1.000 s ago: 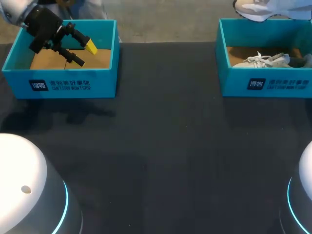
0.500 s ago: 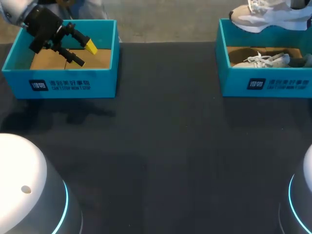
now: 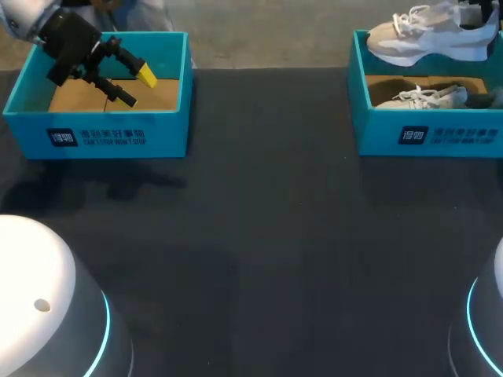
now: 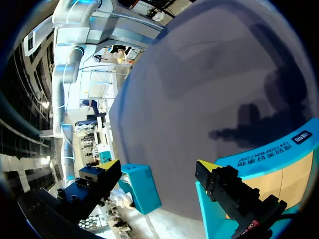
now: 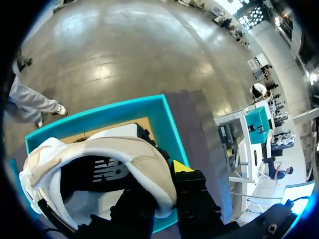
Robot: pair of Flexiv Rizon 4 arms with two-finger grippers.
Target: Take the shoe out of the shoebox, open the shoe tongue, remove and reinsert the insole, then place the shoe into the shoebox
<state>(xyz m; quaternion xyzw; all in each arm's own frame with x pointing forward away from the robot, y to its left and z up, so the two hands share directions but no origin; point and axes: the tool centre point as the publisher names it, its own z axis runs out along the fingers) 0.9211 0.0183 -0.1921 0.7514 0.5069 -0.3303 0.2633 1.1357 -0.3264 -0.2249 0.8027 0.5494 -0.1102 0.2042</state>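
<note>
Head view has the shoe (image 3: 424, 39) hanging sole-down above the back wall of the right shoebox (image 3: 428, 137), with a second shoe (image 3: 428, 98) lying inside. Right wrist view shows the right gripper (image 5: 162, 181) clamped on the heel collar. Over the left shoebox (image 3: 98, 133) the left gripper (image 3: 135, 85) hangs with fingers wide apart. To finish the put-back well, I'd lower the shoe into the right shoebox beside the other shoe, then release it there
</note>
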